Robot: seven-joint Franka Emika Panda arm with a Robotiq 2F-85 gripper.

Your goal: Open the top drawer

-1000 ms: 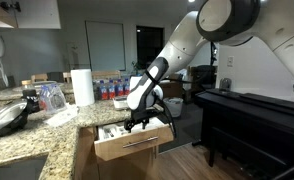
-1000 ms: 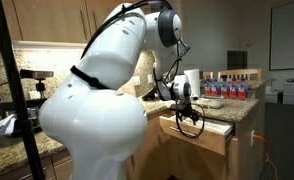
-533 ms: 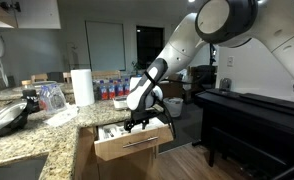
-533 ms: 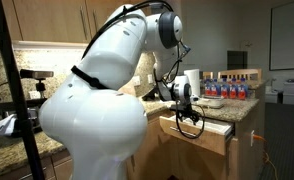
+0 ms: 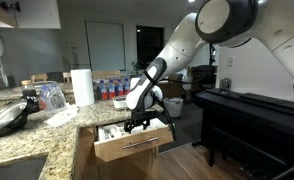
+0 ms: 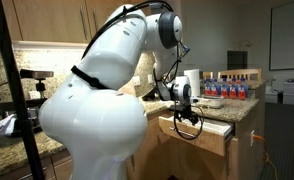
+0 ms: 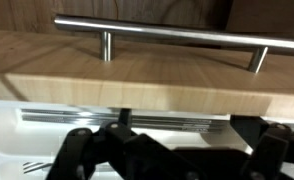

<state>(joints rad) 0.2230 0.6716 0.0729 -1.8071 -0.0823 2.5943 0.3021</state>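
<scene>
Top drawer (image 5: 133,145) rt under tool (image 5: 138,125)

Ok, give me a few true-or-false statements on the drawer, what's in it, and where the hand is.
1. The top drawer stands pulled out of the cabinet. True.
2. Its bar handle is black. False: it is silver.
3. A white tray lies inside the drawer. True.
4. The paper towel roll lies in the drawer. False: it stands upright on the counter.
5. The hand is up by the wall cabinets. False: it is down at the drawer's front edge.
</scene>
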